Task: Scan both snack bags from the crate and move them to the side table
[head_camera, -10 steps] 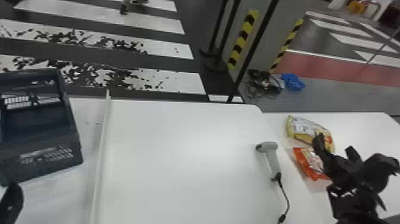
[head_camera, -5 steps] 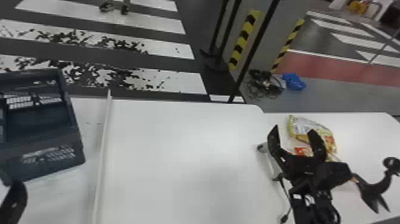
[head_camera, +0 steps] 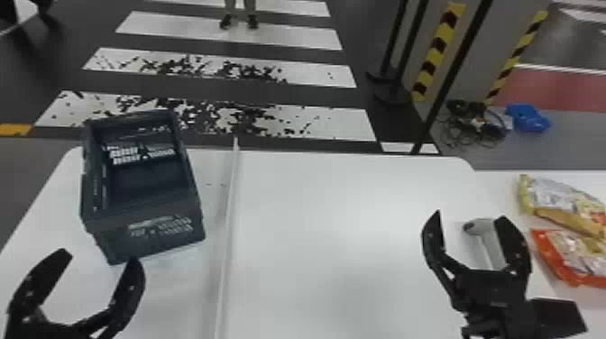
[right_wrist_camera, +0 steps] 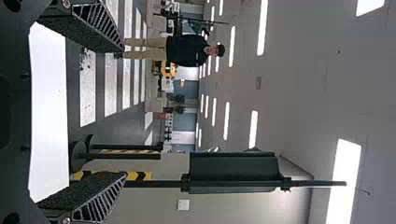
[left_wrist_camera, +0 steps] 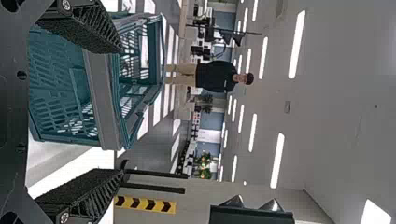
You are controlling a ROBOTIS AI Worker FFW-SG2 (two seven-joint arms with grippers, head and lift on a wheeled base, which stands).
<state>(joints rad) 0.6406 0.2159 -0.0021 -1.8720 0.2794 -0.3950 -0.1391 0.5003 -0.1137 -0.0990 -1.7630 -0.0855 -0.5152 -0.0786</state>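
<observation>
While bags lie past the edge, tools gape.

Passing room lies between the obstructing crate and the scanner.

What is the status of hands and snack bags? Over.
Left hand, right hand: open, empty. Yellow bag, orange bag: on side table. Scanner partly hidden by right hand.
</observation>
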